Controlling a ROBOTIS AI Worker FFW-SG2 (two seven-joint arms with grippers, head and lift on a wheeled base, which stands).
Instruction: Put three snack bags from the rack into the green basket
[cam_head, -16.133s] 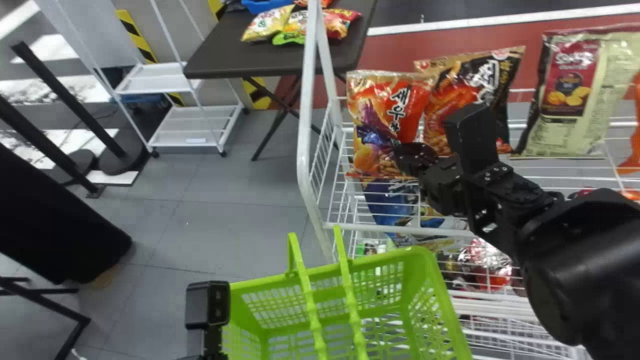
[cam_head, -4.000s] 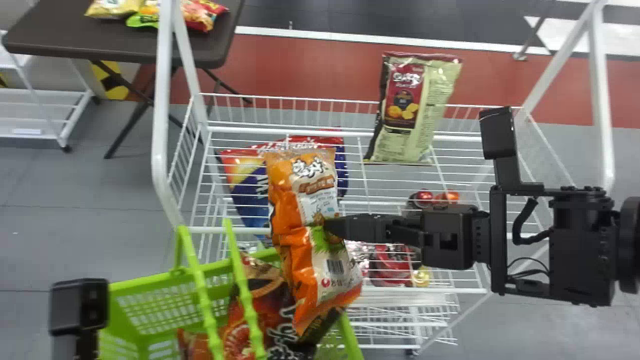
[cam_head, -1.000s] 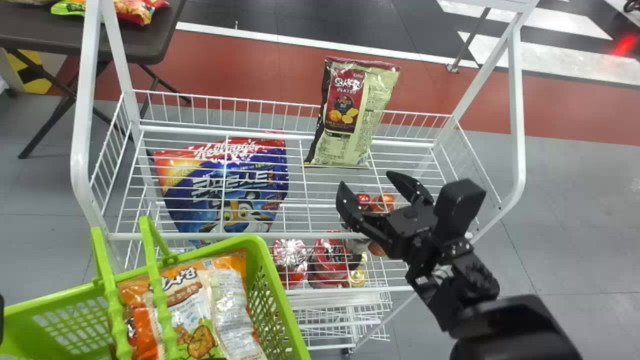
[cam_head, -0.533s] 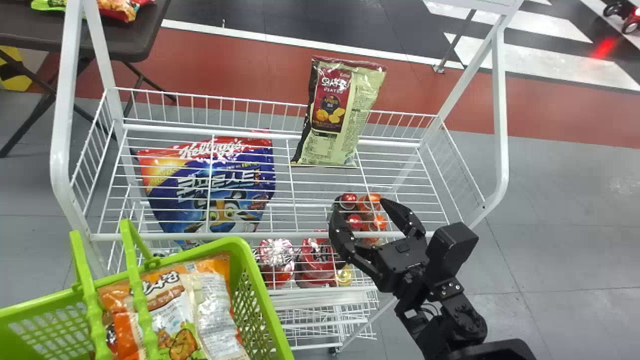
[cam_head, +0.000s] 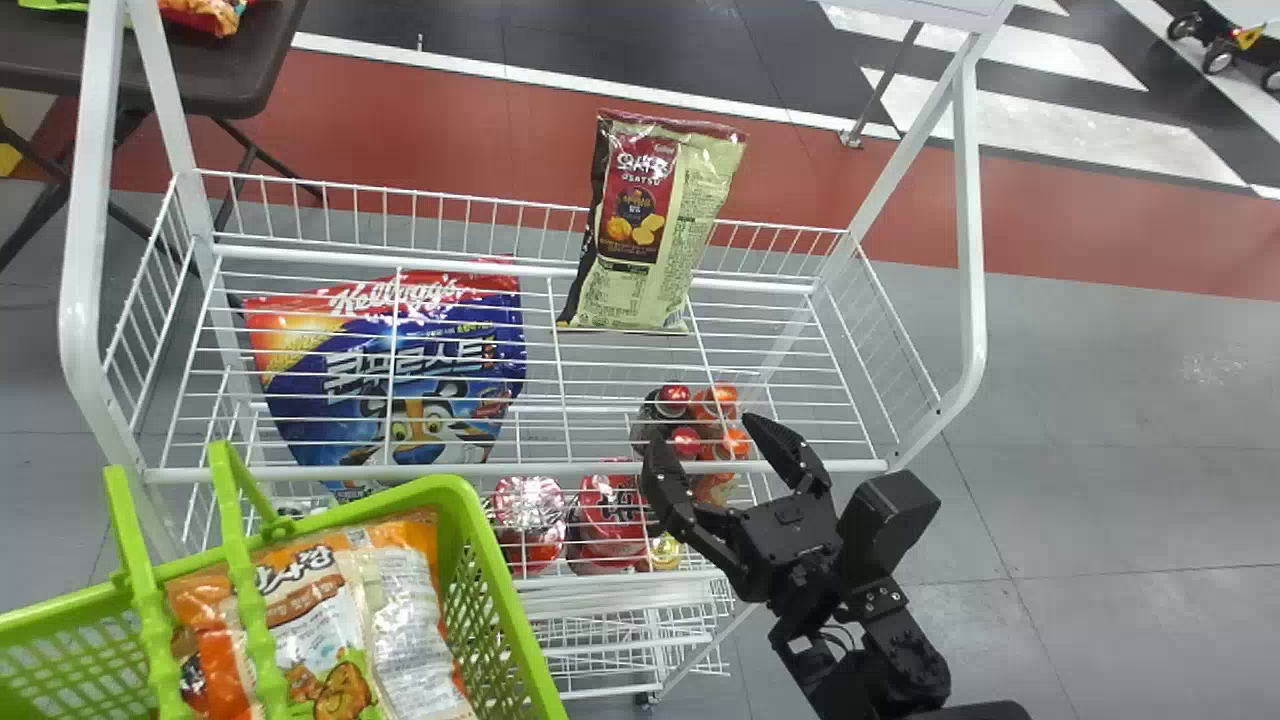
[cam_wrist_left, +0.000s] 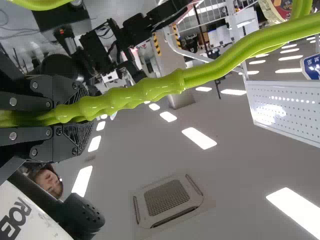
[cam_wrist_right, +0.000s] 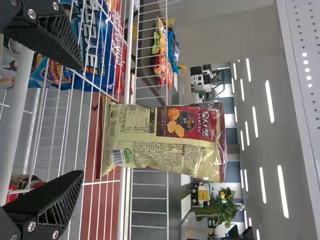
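While the lower-left basket (cam_head: 443, 488) holds at least one bag (cam_head: 315, 600), the upper-centre snack bag (cam_head: 650, 230) awaits the empty, wide-spread right gripper (cam_head: 706, 434).

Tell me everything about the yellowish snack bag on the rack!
The snack bag is shiny, wrinkly and looks like plastic film. It's pale yellow-green, with a dark red panel picturing yellow slices, and one black edge. It looks closed. It stands nearly upright on the white wire rack, by the back rail. The right arm's fingers don't touch it.

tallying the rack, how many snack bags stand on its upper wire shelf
1: the maroon-and-cream snack bag, upright at the back of the wire shelf.
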